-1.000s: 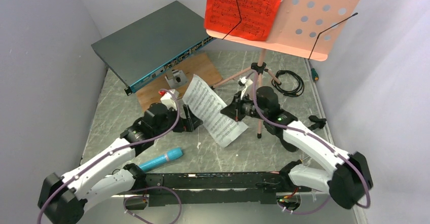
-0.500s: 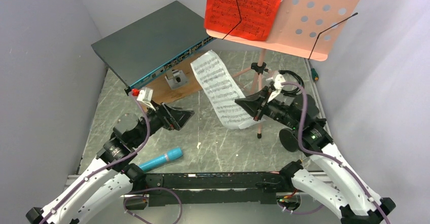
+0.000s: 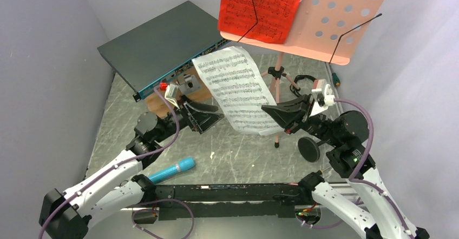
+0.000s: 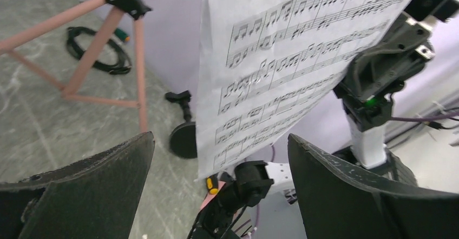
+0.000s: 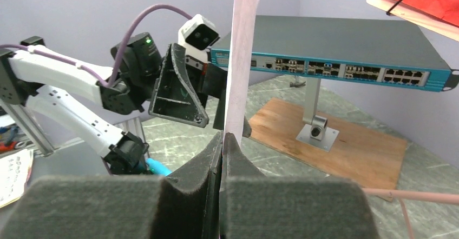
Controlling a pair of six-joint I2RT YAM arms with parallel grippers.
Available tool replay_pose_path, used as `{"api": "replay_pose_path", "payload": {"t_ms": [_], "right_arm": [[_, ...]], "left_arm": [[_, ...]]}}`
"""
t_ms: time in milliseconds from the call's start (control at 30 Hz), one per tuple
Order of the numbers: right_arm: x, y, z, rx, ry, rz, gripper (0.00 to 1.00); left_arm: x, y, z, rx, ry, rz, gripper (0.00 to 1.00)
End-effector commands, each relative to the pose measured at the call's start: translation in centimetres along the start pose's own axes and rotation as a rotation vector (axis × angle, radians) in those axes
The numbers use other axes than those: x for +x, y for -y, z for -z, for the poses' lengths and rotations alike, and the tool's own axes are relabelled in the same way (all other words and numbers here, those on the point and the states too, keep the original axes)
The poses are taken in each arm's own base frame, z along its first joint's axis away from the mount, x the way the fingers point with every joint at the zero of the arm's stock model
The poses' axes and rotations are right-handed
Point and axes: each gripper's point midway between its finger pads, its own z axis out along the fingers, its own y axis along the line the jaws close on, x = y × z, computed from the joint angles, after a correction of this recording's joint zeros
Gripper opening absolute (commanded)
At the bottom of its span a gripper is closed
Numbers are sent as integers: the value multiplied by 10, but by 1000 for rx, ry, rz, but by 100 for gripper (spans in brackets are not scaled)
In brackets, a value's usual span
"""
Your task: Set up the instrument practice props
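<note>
Cyan-blue microphone (image 3: 172, 170): lies flat on the desk (image 3: 233, 155) at the near left, with nothing touching it. Mounting it is judged not yet begun.

Left gripper (image 3: 210, 121): fingers spread to their widest, holding nothing. Over the past second it has drawn back from the white sheet-music page (image 3: 238, 87) and risen. It now stands just beside the page, facing the printed side.

White page: a second ago it sagged low over the desk between the two arms. It is now lifted clear and has been carried back toward the salmon-pink music stand (image 3: 346, 22). The right arm alone bears it, and I judge it to be on its way up to the tray.

Orientation: the page stands near upright. Its long axis runs from the lower end, at the right fingers, up and away to the top edge. That edge appears just below the red page (image 3: 260, 6) in the overhead view. The print faces the left arm, and the right wrist view sees the sheet edge-on.

Red page: already rests on the left half of the tray behind a wire retainer. The right half is bare.

Right gripper (image 3: 270, 111): fingers pressed shut on the white page's lower edge, beside the stand's pole.

Small black mic stand (image 3: 309, 148): lies on its side on the desk at the right, carrying nothing.
</note>
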Motion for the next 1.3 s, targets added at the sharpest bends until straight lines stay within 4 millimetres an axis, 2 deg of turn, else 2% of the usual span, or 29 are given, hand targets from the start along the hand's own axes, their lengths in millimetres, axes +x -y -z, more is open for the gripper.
{"api": "replay_pose_path", "payload": {"t_ms": [0,100,200,400,500,567,600,700,800,867,967,1133,1267], "right_arm": [[-30,-19,5,-63,75,13,0],[-32,-19,8,-54,96,0,0],[-33,-20,8,-56,99,-8,0],[-32,-9,7,7,100,-36,0],[-30,-7,5,15,85,-44,0],[-33,4,3,75,88,-52,0],[-33,14,3,129,82,-58,2],[-35,51,4,339,22,-56,35],[-45,90,10,554,-12,-17,57],[-58,108,17,668,-23,15,66],[-85,131,34,847,-9,71,71],[-131,150,60,1057,48,153,73],[-150,171,77,1251,34,205,69]], "left_arm": [[-28,60,-4,253,59,-75,99],[-33,64,-7,279,80,-77,99],[-42,72,-9,299,107,-83,92],[-69,89,-10,321,190,-130,52],[-80,99,-12,325,211,-198,23],[-94,104,-17,295,223,-246,1],[-98,104,-21,271,221,-270,0],[-110,106,-33,234,201,-361,0],[-120,112,-45,233,178,-437,0],[-126,114,-58,223,151,-481,0],[-129,112,-77,198,66,-529,0],[-135,114,-100,209,2,-549,0],[-139,120,-113,237,-18,-558,0]]}}
